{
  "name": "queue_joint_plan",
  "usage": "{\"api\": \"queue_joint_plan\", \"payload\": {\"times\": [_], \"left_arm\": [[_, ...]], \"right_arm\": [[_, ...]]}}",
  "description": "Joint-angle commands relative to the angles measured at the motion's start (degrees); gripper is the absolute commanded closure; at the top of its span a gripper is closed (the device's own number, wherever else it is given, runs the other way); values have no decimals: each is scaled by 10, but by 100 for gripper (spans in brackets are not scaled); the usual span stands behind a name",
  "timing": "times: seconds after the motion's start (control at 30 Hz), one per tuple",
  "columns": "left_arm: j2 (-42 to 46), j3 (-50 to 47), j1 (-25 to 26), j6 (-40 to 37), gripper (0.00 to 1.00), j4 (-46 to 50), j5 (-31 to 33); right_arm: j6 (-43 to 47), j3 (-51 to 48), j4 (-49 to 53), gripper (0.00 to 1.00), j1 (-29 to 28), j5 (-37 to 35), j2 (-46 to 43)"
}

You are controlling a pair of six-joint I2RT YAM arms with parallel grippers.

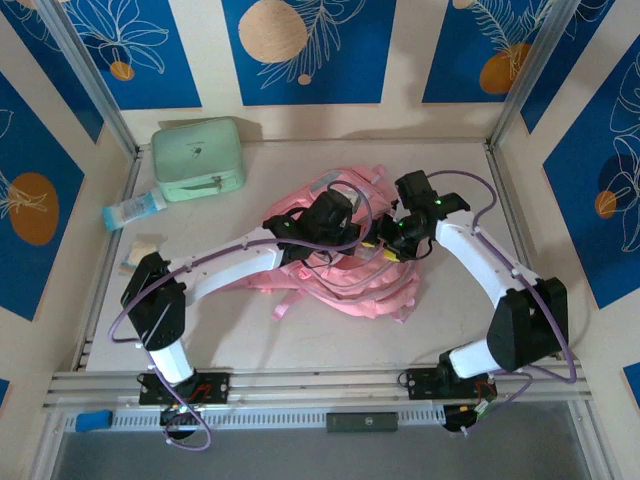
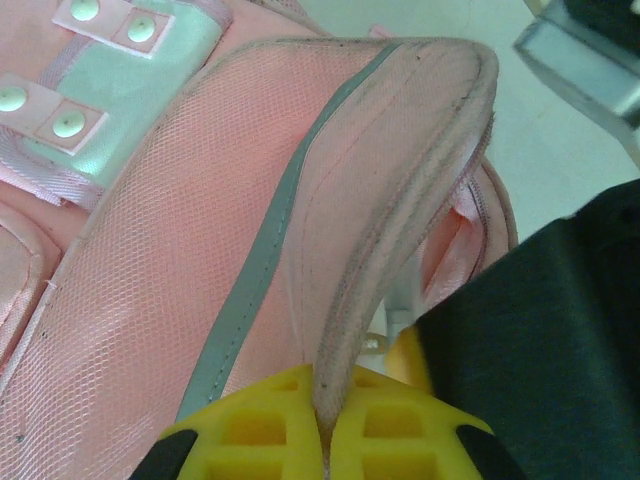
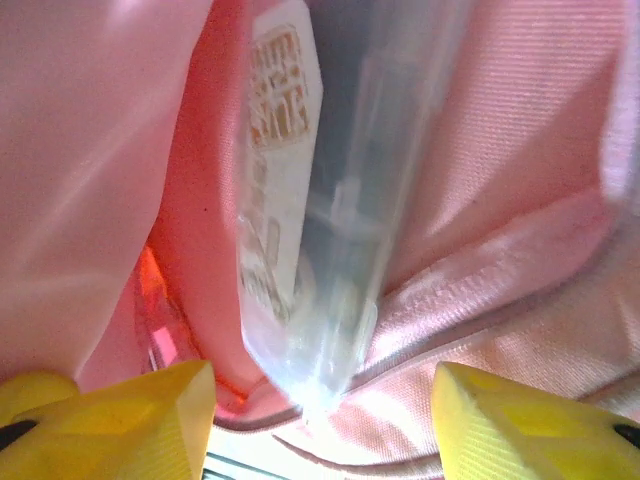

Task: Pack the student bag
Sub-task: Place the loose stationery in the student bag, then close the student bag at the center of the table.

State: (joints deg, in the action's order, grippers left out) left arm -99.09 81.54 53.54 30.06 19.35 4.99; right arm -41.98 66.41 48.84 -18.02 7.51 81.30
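The student bag (image 1: 350,290) lies crumpled at the centre of the tabletop (image 1: 300,345) in the top view, its straps spilling toward the lower edge of the frame. Both arms reach in over it, the left claw (image 1: 332,216) and the right claw (image 1: 398,238) close together above its upper part.

In the left wrist view, the left claw (image 2: 325,425) is clamped on the bag's padded rim, which rises as a pink fold from the bottom centre. Pink mesh with a grey stripe spreads to its left.

In the right wrist view, the right claw (image 3: 320,430) stands apart, a yellow finger in each lower corner. A clear plastic packet (image 3: 320,210) with a printed label hangs between them, pointing down from the top of the frame against the pink fabric, and neither finger touches it.

A mint green case (image 1: 198,158) and a pale blue tube (image 1: 133,210) sit at the upper left, well apart from the bag.
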Motion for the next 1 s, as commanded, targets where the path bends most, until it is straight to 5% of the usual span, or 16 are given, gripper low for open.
{"api": "queue_joint_plan", "payload": {"times": [0.0,0.17,0.43,0.63,0.83,0.97], "left_arm": [[35,9,0,17,100,-27,-1],[37,5,0,24,100,-35,-16],[46,-10,1,42,100,-48,-21],[48,-15,2,54,100,-54,-26],[46,-22,0,65,100,-48,-32],[69,-38,-4,73,69,-68,-78]], "right_arm": [[3,-24,-11,45,31,63,-38],[1,-44,-47,61,81,101,-46],[-31,-40,-135,79,46,81,24],[-57,-47,-201,87,6,85,47],[-17,-63,-177,88,30,83,-24],[30,-54,-85,86,42,26,-77]]}}
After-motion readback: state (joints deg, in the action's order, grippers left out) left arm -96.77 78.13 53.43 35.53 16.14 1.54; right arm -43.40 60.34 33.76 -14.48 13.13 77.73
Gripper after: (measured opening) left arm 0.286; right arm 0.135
